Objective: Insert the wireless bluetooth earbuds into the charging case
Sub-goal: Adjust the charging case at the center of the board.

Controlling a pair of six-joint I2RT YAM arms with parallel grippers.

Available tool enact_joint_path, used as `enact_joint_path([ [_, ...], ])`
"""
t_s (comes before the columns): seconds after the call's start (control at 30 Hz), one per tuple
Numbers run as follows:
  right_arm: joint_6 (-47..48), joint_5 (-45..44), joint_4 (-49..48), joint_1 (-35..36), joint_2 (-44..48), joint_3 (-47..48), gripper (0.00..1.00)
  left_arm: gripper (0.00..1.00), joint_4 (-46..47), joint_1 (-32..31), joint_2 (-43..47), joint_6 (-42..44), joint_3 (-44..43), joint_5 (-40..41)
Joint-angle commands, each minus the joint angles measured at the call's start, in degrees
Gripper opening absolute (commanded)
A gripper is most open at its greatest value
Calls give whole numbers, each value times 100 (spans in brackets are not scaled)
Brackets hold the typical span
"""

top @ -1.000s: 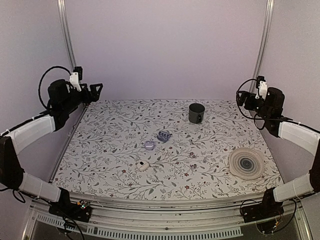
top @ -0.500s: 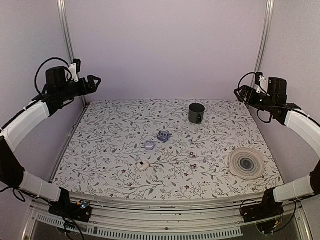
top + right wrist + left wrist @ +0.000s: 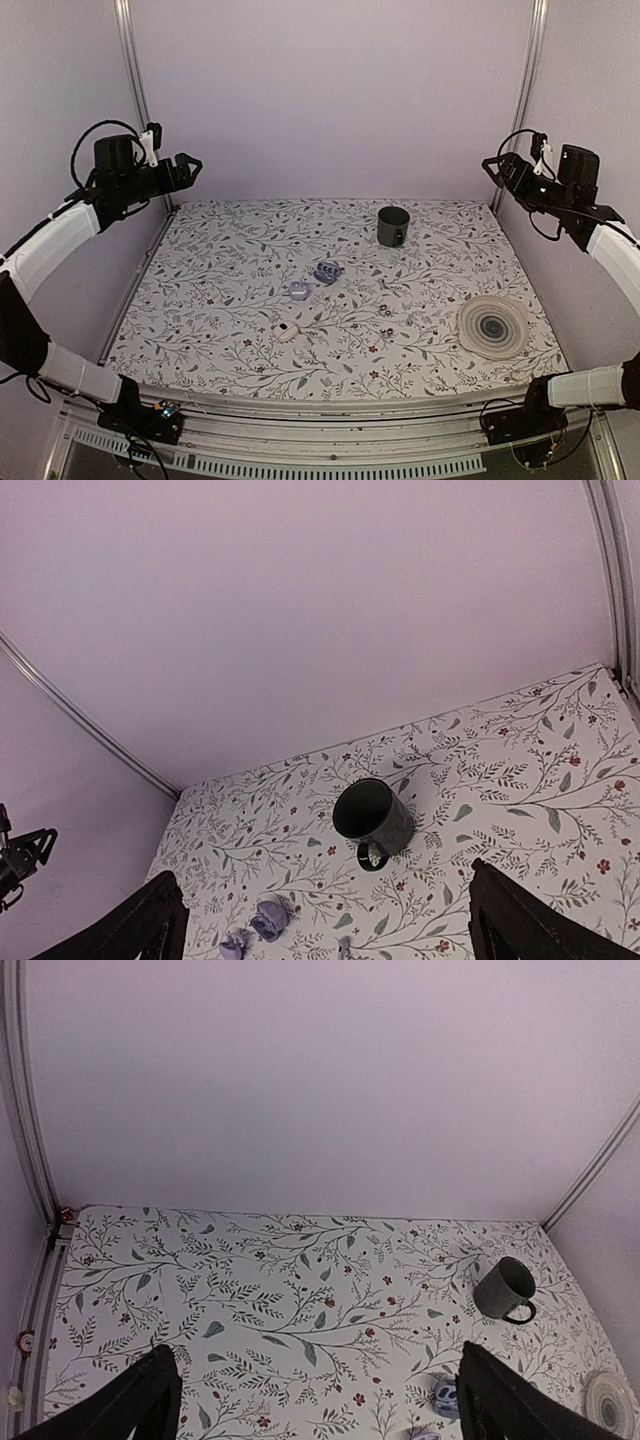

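Observation:
The charging case (image 3: 326, 272) is a small blue-grey clamshell lying open near the middle of the floral table. It also shows in the left wrist view (image 3: 447, 1397) and the right wrist view (image 3: 268, 918). A tiny pale piece (image 3: 385, 311), perhaps an earbud, lies to its right; it is too small to tell. My left gripper (image 3: 190, 167) is open and empty, high over the far left corner. My right gripper (image 3: 497, 168) is open and empty, high over the far right corner. In both wrist views the jaws stand wide apart with nothing between them.
A dark mug (image 3: 393, 226) stands at the back, right of centre. A flat lilac disc (image 3: 300, 290) lies just in front of the case. A white round piece with a dark centre (image 3: 287, 331) lies nearer the front. A ringed plate (image 3: 493, 327) sits at the right.
The right arm has risen and drawn back toward the right wall. The left arm has risen a little. The things on the table have not moved.

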State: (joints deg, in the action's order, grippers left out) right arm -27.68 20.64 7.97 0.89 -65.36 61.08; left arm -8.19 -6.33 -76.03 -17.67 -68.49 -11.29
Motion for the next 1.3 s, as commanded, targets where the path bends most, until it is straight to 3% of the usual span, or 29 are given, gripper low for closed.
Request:
enact_joint_path([
  [0.0,-406,117,368,-27,-89,357,99,96,-52,5,101,-52,-73,3],
  [0.83,-658,453,396,-32,-422,378,99,96,-111,4,20,-65,-194,-234],
  [1.03,-610,591,303,-35,-389,282,99,96,-91,223,-83,-216,-165,-687],
  [1.17,-685,1415,-191,-191,-432,16,99,96,-12,169,-64,-154,-94,-694],
  [1.27,-1338,2588,-1261,-642,-537,-687,99,96,92,40,-15,-134,28,-560],
])
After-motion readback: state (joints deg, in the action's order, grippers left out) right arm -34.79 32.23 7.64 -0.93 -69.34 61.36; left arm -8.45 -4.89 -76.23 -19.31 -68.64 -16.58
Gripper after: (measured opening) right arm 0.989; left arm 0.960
